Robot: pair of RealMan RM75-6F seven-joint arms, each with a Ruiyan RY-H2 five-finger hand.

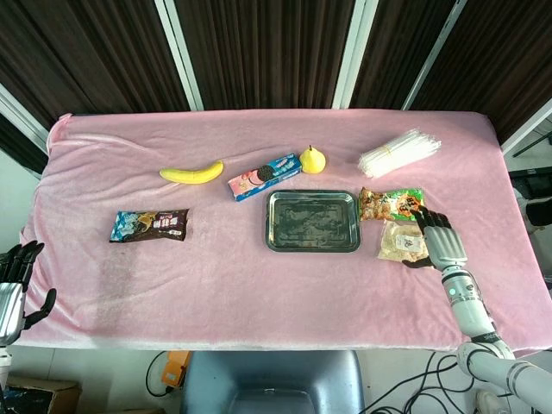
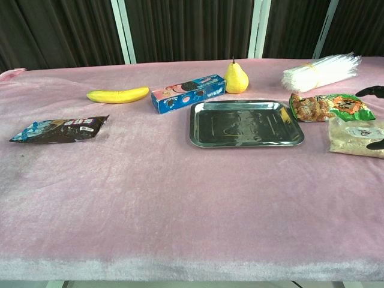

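My right hand (image 1: 438, 237) hovers at the right side of the table with its fingers spread. It sits over the right edges of an orange-green snack bag (image 1: 391, 204) and a pale bag (image 1: 402, 242). Its thumb lies by the pale bag's near corner, and it grips nothing. In the chest view only dark fingertips of my right hand (image 2: 373, 92) show at the right edge, beside the snack bag (image 2: 330, 107) and the pale bag (image 2: 357, 136). My left hand (image 1: 15, 285) hangs off the table's left front corner, fingers apart, holding nothing.
A steel tray (image 1: 311, 246) lies left of the bags. Behind it are a blue cookie box (image 1: 264, 177), a pear (image 1: 312, 159), a banana (image 1: 191, 173) and a bundle of clear plastic sleeves (image 1: 399, 152). A dark snack packet (image 1: 149, 225) lies at the left.
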